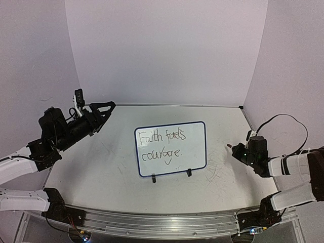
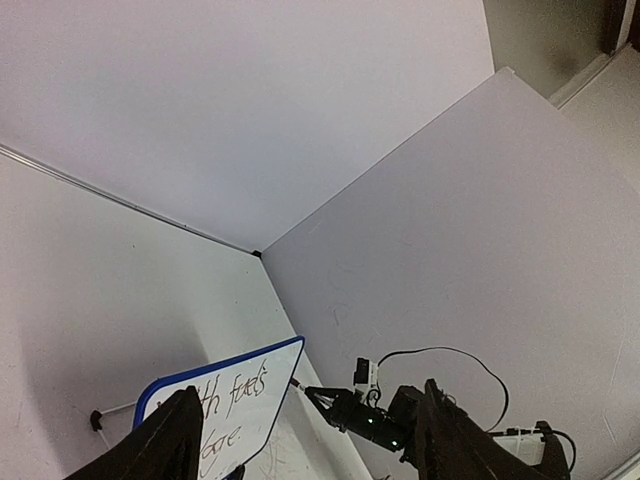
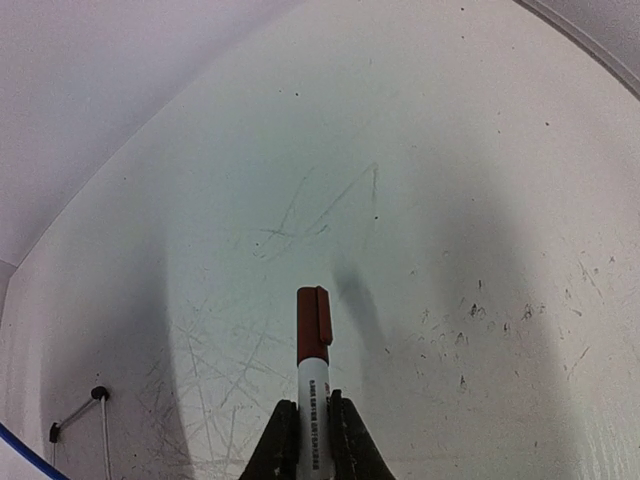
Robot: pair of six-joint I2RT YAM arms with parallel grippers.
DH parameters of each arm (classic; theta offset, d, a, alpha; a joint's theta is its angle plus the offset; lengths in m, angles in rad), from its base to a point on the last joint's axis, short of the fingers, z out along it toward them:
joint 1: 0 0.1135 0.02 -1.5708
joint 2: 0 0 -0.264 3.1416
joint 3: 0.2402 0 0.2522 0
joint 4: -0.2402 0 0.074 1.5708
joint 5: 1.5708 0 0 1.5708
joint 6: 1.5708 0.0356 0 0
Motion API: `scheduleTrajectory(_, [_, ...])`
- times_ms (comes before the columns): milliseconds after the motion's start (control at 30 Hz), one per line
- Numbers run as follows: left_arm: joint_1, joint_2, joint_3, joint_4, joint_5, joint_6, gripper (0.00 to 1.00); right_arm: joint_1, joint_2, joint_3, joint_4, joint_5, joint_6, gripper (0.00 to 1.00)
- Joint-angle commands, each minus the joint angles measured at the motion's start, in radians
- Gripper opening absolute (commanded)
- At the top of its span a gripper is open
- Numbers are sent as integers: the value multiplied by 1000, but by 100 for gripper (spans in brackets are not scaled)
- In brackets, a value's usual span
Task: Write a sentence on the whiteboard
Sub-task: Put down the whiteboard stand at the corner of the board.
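On my overhead feed the only writing I can read is the sentence (image 1: 163, 145) on the whiteboard (image 1: 196, 152). It is thin dark handwriting in two lines, "Faith fuels" above and "courage." below, with a small tick-like mark under the second line. From the left wrist camera I get just the tail ends of it, roughly "th fuels" over "age.", and the rest is hidden. The marker (image 3: 313, 385) in the right wrist view carries a line of small dark print along its white barrel, but it is too fine for me to make out
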Motion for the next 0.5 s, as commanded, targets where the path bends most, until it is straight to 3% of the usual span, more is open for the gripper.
scheduleTrajectory(0, [4, 0, 54, 13, 15, 42, 74, -3, 16, 13, -8, -10, 58, 13])
scheduleTrajectory(267, [4, -13, 129, -54, 10, 143, 76, -3, -59, 42, -156, 17, 28, 31])
scheduleTrajectory(467, [4, 7, 311, -245, -70, 317, 77, -3, -263, 150, -397, 80, -50, 47])
